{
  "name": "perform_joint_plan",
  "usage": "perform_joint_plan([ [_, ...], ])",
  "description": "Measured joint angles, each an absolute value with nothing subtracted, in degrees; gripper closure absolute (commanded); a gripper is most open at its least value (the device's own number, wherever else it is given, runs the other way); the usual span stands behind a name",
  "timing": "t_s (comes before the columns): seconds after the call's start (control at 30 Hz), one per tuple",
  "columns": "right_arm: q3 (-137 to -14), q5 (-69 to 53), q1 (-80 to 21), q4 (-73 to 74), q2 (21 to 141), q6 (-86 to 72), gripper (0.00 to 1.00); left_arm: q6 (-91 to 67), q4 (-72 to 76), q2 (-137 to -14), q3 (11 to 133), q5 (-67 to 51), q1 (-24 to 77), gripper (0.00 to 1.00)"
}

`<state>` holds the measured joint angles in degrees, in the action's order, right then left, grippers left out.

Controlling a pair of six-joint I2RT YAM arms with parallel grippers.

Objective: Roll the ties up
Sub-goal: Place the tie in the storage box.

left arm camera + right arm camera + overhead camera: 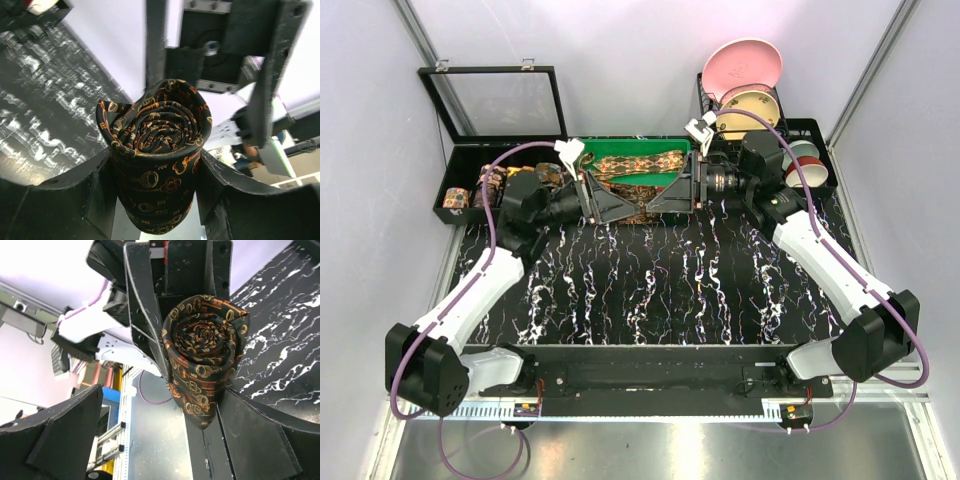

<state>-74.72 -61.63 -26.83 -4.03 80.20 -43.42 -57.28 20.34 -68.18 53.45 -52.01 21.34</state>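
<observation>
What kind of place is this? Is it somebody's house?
Probably a robot test booth, not a house: two arms bolted to a table, the left hand holding a rolled tie, plain white walls around, and a dish rack at the back.

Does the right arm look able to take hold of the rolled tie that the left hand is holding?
Probably yes: the right hand stands open right at the rolled tie, clamped in the left hand, with nothing in between.

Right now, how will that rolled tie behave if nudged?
Probably soft and light: the rolled tie is cloth, pinched in the left hand. Its loose outer flap suggests it may uncoil. Round coil, but it won't roll while pinched.
</observation>
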Motion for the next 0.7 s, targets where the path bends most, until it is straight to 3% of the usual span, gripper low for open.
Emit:
perform_joint_plan([
  [0.37,-77.36,-60.2,-17.82,4.75,80.53,-40.51,0.0,-20.91,-25.8,-71.07,71.55,-42.72,11.14,1.0],
  [0.7,-78.19,-59.4,-13.87,17.82,80.64,-29.06,0.0,2.11,-48.56,-91.46,94.52,-21.56,-1.15,1.0],
])
